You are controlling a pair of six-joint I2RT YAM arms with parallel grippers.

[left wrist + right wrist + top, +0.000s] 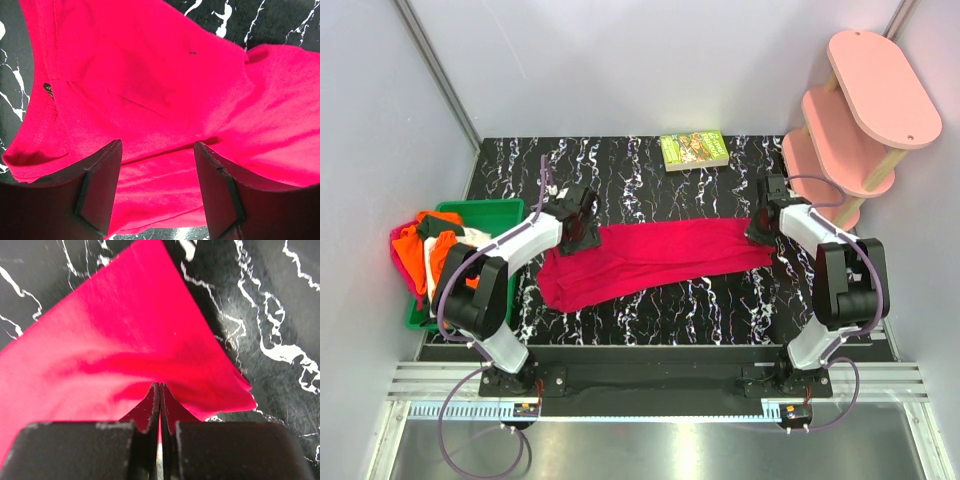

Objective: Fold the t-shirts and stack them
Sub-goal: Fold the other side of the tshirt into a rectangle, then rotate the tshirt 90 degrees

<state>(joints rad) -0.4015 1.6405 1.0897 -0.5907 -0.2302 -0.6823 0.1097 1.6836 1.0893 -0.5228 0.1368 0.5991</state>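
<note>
A crimson-red t-shirt (650, 258) lies folded into a long band across the black marbled table. My left gripper (582, 228) is open right over the shirt's left end, near its collar (47, 107), with red cloth (155, 100) between the two fingers. My right gripper (763, 228) is shut on the shirt's right end, pinching a raised fold of red cloth (125, 350). Orange, white and pink t-shirts (432, 250) are piled in the green bin at the left.
A green bin (490, 212) stands on the table's left end. A small green-covered book (694, 150) lies at the back of the table. A pink tiered shelf (860, 110) stands at the back right.
</note>
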